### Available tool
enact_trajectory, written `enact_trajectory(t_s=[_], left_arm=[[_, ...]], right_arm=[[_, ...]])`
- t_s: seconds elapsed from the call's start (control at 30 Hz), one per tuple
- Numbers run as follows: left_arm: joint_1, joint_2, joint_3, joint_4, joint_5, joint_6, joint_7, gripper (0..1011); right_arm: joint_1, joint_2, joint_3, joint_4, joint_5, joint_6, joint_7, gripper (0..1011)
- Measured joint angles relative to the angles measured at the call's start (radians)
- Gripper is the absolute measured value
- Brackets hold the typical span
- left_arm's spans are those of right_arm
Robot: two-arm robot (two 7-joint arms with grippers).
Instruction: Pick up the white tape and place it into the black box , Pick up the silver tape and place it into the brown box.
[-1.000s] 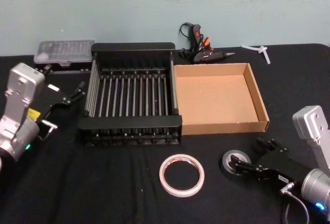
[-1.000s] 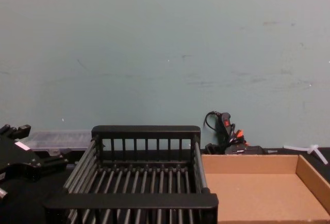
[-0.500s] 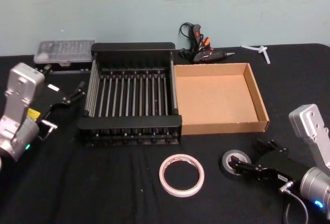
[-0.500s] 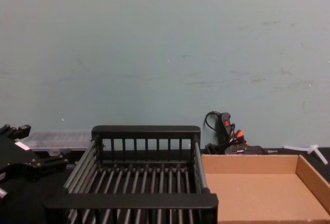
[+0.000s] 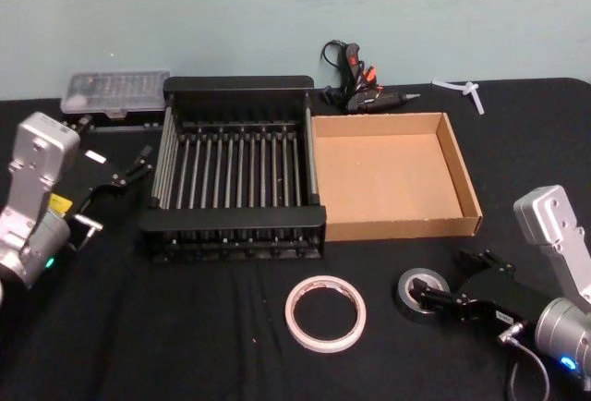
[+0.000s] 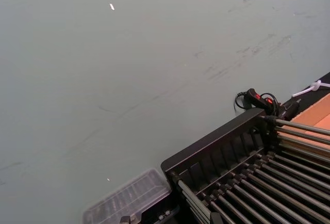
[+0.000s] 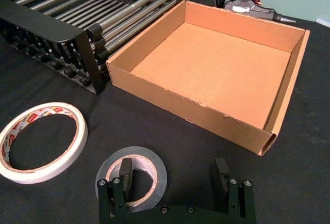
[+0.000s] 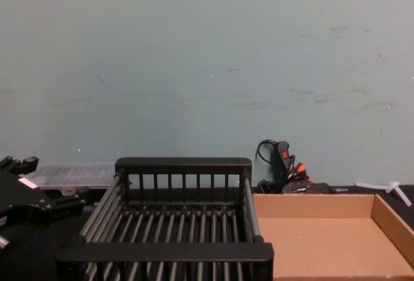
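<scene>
The silver tape (image 5: 423, 292) lies flat on the black table in front of the brown box (image 5: 406, 228). My right gripper (image 5: 451, 280) is open and low over it. In the right wrist view one finger (image 7: 125, 171) stands inside the silver tape (image 7: 154, 163) and the other (image 7: 221, 172) outside it, so the gripper (image 7: 174, 175) straddles the roll's wall. The white tape (image 5: 325, 313) lies flat to the left, also (image 7: 49, 111). The black box (image 5: 238, 84) stands left of the brown box (image 7: 170, 97). My left gripper (image 5: 138, 163) is held open beside the black box's left wall.
A clear plastic case (image 5: 115, 91) sits at the back left. A glue gun (image 5: 355, 82) with its cable lies behind the brown box, and a small white plastic piece (image 5: 462, 90) lies at the back right. Open black tabletop lies around both rolls.
My right arm has shifted a little to the left over the silver tape. The tapes, boxes and left arm have not moved.
</scene>
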Motion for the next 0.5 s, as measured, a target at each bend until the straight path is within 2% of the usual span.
enact_trajectory(t_s=[0.5], left_arm=[[0.000,0.000,0.000,0.000,0.000,0.000,0.000,1001]], right_arm=[[0.005,-0.004,-0.001,0.006,-0.008,0.003,0.001,1002]])
